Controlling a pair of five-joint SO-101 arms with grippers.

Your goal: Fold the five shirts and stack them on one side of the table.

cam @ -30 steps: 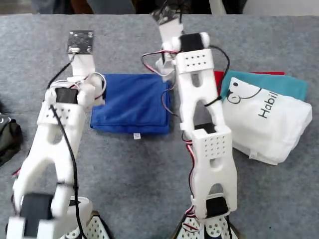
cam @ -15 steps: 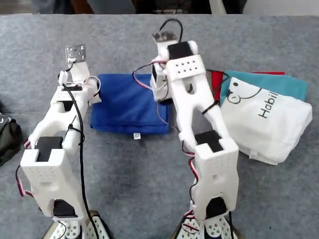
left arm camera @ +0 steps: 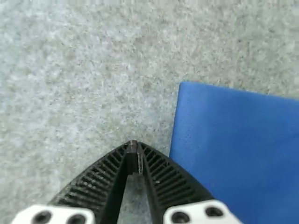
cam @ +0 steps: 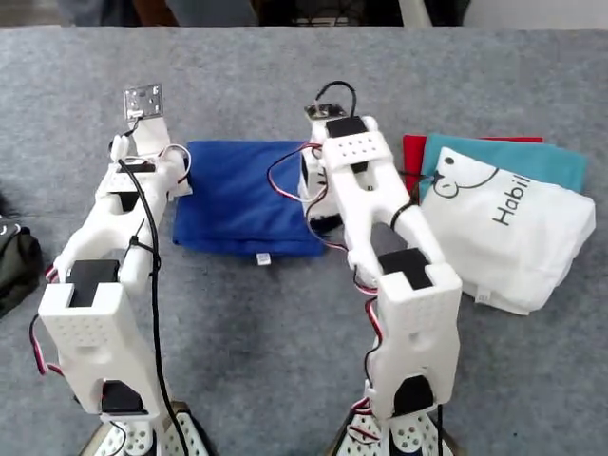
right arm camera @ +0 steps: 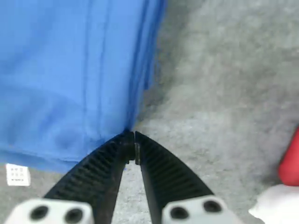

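A blue shirt [cam: 249, 198] lies folded in a rectangle on the grey table between my two arms. My left gripper [left arm camera: 133, 148] is shut and empty. It hangs over bare table just off the far left corner of the blue shirt [left arm camera: 238, 149]. My right gripper [right arm camera: 131, 140] is also shut, its tips at the right edge of the blue shirt [right arm camera: 65, 79], over the table surface. In the high view the left gripper [cam: 166, 161] and right gripper [cam: 312, 185] sit low at the shirt's two sides. A white shirt [cam: 508, 233] lies on a teal one [cam: 537, 160] and a red one [cam: 412, 152] at the right.
A dark bundle [cam: 14, 261] lies at the table's left edge. A small white label [cam: 261, 258] sticks out of the blue shirt's near edge. Bare grey table runs along the front and the far side.
Both arms have come down from a raised pose. The left one settled beside the shirt's far left corner, and the right one drew back from the far edge to the shirt's right side.
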